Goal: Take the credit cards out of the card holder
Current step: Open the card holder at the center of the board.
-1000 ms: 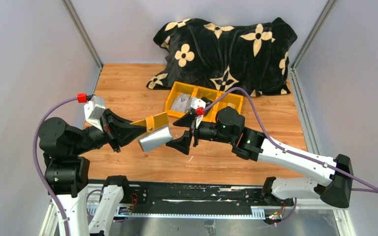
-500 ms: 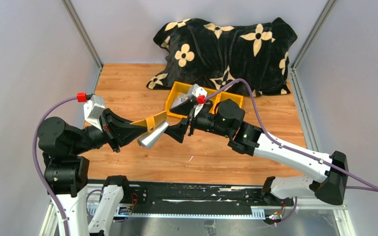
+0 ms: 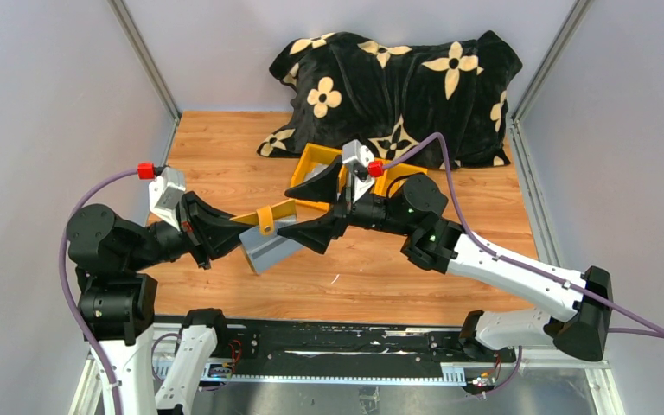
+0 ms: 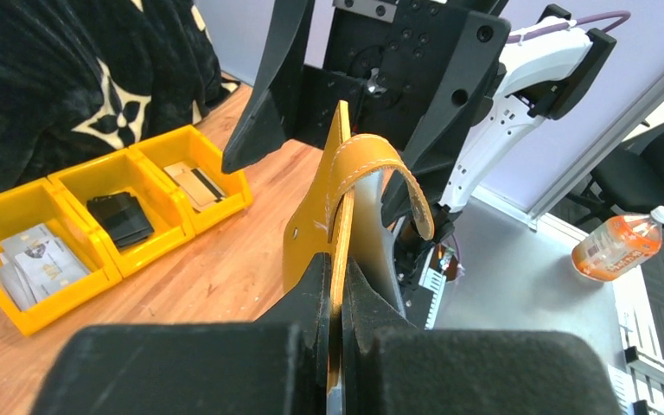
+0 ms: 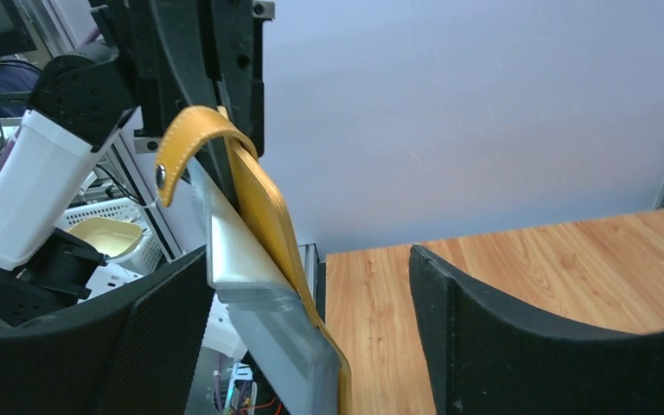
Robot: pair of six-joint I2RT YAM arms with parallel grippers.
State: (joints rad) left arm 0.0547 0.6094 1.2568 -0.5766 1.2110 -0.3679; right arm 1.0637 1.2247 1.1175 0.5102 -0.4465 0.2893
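One swing puts the wide-open right gripper (image 3: 287,218) astride the mustard-yellow folding card holder (image 3: 264,246) clamped tight in the left gripper (image 3: 240,229), ready for extraction.

Left arm (image 3: 130,246): folded at 8 o'clock, forearm reaching toward 3 o'clock. Left claw (image 3: 240,222): clamped on the card holder (image 3: 277,210). Right arm (image 3: 501,268): stretched from 4 o'clock toward 10 o'clock. Right claw (image 3: 285,214): jaws spread wide.
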